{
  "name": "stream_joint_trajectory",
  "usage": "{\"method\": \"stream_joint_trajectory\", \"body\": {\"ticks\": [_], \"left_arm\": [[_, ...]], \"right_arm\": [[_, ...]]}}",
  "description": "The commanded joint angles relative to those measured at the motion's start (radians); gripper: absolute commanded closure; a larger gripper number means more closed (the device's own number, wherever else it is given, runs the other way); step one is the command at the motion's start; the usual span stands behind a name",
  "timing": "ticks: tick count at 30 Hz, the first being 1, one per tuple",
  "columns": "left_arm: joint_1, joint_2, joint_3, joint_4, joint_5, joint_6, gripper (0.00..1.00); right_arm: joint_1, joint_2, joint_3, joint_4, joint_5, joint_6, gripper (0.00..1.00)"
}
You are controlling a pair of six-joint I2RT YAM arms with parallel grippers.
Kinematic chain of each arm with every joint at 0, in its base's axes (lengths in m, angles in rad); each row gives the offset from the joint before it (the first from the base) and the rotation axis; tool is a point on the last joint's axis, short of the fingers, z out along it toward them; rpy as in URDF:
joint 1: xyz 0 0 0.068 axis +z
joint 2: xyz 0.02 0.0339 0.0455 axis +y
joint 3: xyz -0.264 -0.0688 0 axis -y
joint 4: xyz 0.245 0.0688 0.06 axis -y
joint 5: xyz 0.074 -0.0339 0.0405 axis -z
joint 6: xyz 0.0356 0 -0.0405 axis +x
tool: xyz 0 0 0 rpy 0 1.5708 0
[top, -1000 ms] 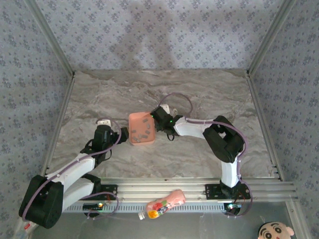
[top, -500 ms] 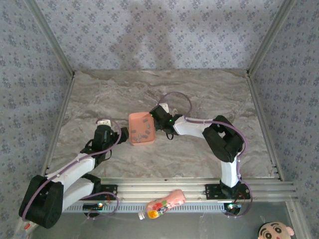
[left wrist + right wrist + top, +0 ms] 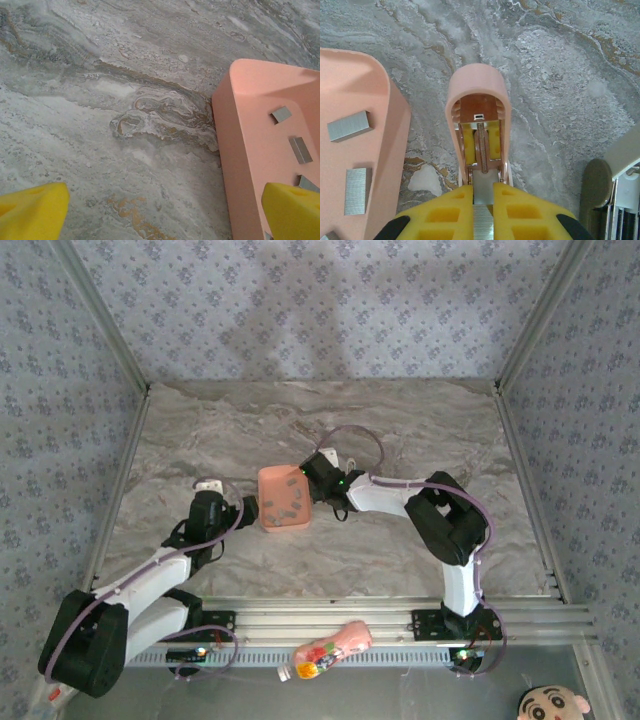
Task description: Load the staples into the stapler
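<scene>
Pinching a strip of staples, the right gripper (image 3: pixel 482 192) holds it at the open stapler, just beside the pink tray (image 3: pixel 355 75). Staples (image 3: pixel 349 125) lie in the tray. The left gripper (image 3: pixel 162 212) is spread wide at the tray's other side.

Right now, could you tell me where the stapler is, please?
In the right wrist view, the stapler is open just ahead of the right gripper. It is on the marble table, just right of the salmon-pink tray holding the staples.
</scene>
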Motion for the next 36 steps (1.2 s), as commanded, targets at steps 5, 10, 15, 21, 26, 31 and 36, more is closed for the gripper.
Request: {"method": "stream_joint_trajectory", "body": {"ticks": [5,10,15,21,26,31,36], "left_arm": [[-0.007,0.017,0.036,0.019,0.003,0.009,0.02],[-0.007,0.023,0.037,0.022,0.006,0.009,0.02],[-0.009,0.027,0.037,0.021,0.007,0.007,0.02],[-0.01,0.028,0.037,0.021,0.007,0.004,0.02],[-0.01,0.028,0.038,0.021,0.009,0.004,0.02],[-0.012,0.034,0.04,0.023,0.009,0.004,0.02],[-0.013,0.038,0.042,0.025,0.012,0.001,0.02]], "right_arm": [[0.0,0.014,0.002,-0.039,0.034,-0.01,0.86],[0.0,0.004,-0.037,-0.042,0.037,-0.006,0.86],[0.002,-0.008,-0.053,-0.041,0.042,-0.009,0.86],[0.006,-0.016,-0.063,-0.044,0.045,-0.008,0.86],[0.016,-0.033,-0.078,-0.045,0.052,0.002,0.86],[0.025,-0.055,-0.085,-0.043,0.052,0.006,0.86],[0.03,-0.075,-0.098,-0.022,0.035,0.017,0.86]]}}
